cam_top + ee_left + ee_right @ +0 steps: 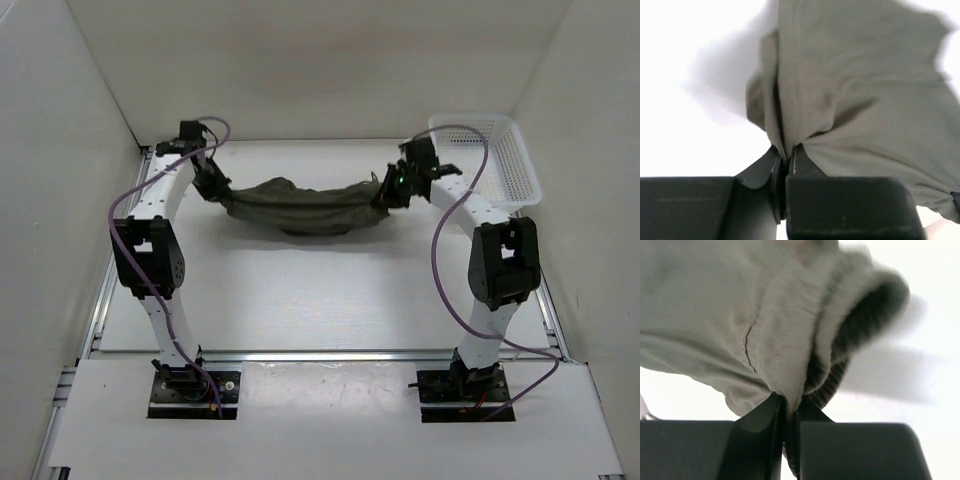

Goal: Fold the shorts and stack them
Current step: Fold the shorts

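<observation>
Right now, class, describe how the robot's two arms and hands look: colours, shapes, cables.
Both the left arm and right arm have white tubular links, bulky black joint housings and black base plates. A purple cable loops along each. The left hand and right hand are black, with two tapering fingers. A green light glows near the right wrist.

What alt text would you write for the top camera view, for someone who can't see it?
A pair of dark olive-green soft fabric shorts hangs stretched between the left gripper and the right gripper, each pinching one end, with its middle sagging toward the white table. A white mesh basket sits at the far right corner.
</observation>
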Available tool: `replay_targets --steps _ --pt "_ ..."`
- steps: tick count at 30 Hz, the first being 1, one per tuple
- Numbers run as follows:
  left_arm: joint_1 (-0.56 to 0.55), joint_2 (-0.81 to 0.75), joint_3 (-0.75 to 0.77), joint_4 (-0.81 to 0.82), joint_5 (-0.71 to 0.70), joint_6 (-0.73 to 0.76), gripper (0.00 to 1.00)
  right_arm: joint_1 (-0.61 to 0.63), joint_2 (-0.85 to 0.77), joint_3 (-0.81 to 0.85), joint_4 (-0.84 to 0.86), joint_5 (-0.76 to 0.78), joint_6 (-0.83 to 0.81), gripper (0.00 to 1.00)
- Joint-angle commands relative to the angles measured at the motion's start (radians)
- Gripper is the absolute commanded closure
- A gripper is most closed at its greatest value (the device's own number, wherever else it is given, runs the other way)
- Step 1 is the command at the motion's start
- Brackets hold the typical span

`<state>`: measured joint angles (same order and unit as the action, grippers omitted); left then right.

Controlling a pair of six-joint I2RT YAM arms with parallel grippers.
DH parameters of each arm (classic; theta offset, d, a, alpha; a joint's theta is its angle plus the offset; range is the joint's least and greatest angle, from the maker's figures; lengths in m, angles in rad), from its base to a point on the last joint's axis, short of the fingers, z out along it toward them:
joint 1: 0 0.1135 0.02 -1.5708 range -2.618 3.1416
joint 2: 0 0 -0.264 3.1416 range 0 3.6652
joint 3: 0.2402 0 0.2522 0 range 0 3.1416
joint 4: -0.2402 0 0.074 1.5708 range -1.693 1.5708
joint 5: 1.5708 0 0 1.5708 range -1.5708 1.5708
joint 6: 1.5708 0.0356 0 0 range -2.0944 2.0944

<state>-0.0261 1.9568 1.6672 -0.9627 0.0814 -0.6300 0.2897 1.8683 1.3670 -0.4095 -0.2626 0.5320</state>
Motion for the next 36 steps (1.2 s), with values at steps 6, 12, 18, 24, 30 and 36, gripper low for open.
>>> replay_targets --steps 6,12,18,24,30,36 --pt "0.083 -0.085 0.416 -0.169 0.015 0.041 0.90 -0.063 -0.080 0.443 -0.238 0.083 -0.121 0.99" --pt "0.101 -0.309 0.211 -0.160 0.050 0.073 0.90 -0.063 -0.273 0.295 -0.273 0.074 -0.144 0.99" --pt "0.123 -0.562 -0.042 -0.172 0.032 0.108 0.90 -0.063 -0.562 0.109 -0.374 0.074 -0.182 0.99" --pt "0.132 -0.780 -0.130 -0.241 0.046 0.128 0.90 -0.063 -0.696 0.063 -0.546 0.059 -0.158 0.99" --pt "0.132 -0.715 -0.112 -0.237 0.057 0.138 0.90 -0.063 -0.640 0.003 -0.560 0.046 -0.101 0.99" --pt "0.111 -0.599 -0.050 -0.170 0.066 0.138 0.90 -0.063 -0.552 0.038 -0.456 0.056 -0.101 0.99"
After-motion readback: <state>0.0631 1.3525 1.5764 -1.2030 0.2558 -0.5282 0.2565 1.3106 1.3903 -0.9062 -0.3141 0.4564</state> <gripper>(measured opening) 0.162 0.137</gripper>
